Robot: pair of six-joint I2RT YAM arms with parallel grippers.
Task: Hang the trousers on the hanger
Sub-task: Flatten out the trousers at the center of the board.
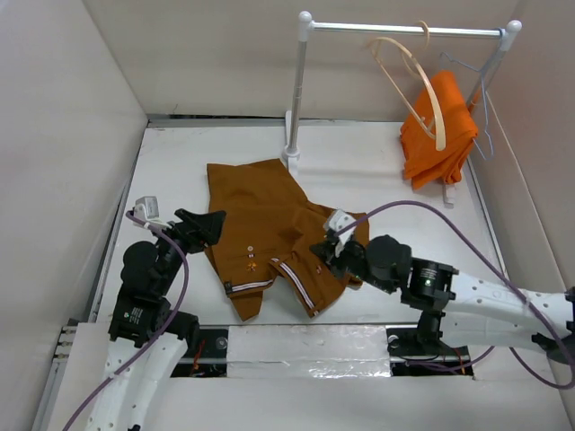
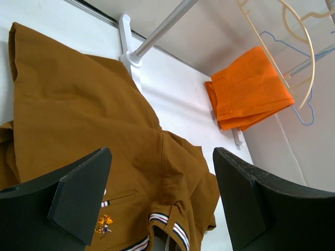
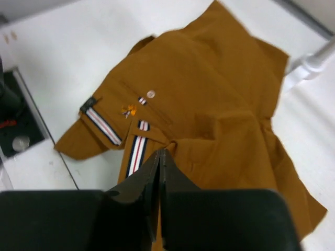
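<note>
Trousers (image 1: 269,224) lie crumpled flat on the tabletop (image 1: 180,171), on the arms' side of the rack (image 1: 296,90); their far edge reaches up next to the foot of the rack's left post; waistband end, with its white-striped trim and small pale buttons, is the end farthest from the rack; part of the cloth is folded over itself on the right side.

Hanger (image 1: 437,112) hangs by its hook from the rack's bar, near the bar's right end, well apart from the trousers; nothing is draped on it; an orange garment (image 1: 454,135) hangs just behind it at the same end of the rack.

Left claw (image 2: 161,172): fingers spread wide apart, gripping nothing; it is at the trousers' left edge, on the side away from the rack, with brown cloth and striped trim showing between the fingers in the wrist view.

Right claw (image 3: 159,154): fingers pressed together, only a thin seam between them; tips sit at a fold of the trousers beside the striped trim, at the right side of the waistband end; whether any cloth is pinched in the seam I cannot tell.
</note>
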